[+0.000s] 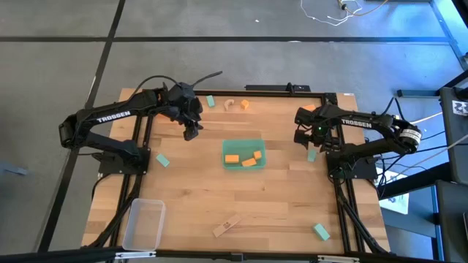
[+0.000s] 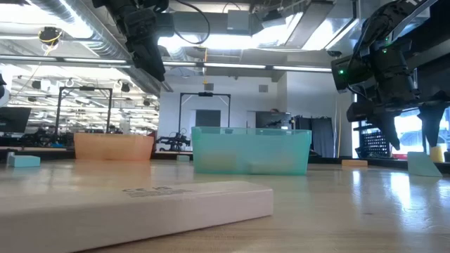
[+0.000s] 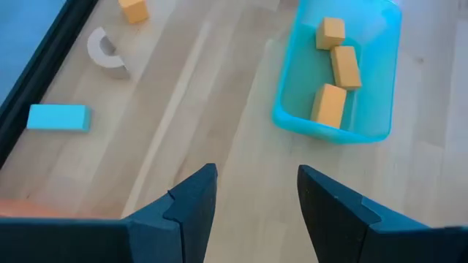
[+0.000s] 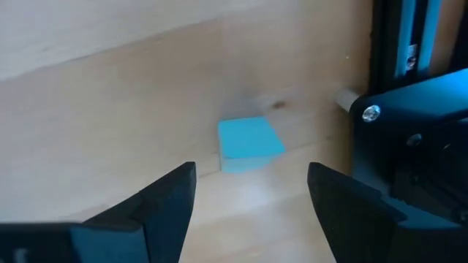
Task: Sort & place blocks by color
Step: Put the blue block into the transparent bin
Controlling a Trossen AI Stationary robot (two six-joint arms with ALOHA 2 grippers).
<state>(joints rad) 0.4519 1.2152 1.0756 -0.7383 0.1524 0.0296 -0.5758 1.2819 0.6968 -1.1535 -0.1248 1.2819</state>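
Observation:
My left gripper (image 1: 192, 133) hangs open and empty over the table's far left part, left of the green tray (image 1: 257, 142). That tray holds three orange blocks (image 3: 338, 67). Beyond the left gripper, by the far edge, lie a mint block (image 3: 58, 117), a pale wood arch (image 3: 106, 52) and an orange block (image 3: 133, 9). My right gripper (image 4: 252, 212) is open above a mint block (image 4: 248, 144) that lies flat on the table at the right side (image 1: 311, 155). Its fingers stand apart on either side, clear of the block.
A clear tray (image 1: 144, 223) sits at the near left corner and an orange tray (image 2: 112, 146) at the far left. A long pale wood block (image 1: 226, 227) lies near the front edge. Loose mint blocks lie at the left (image 1: 162, 160) and the near right (image 1: 322, 231).

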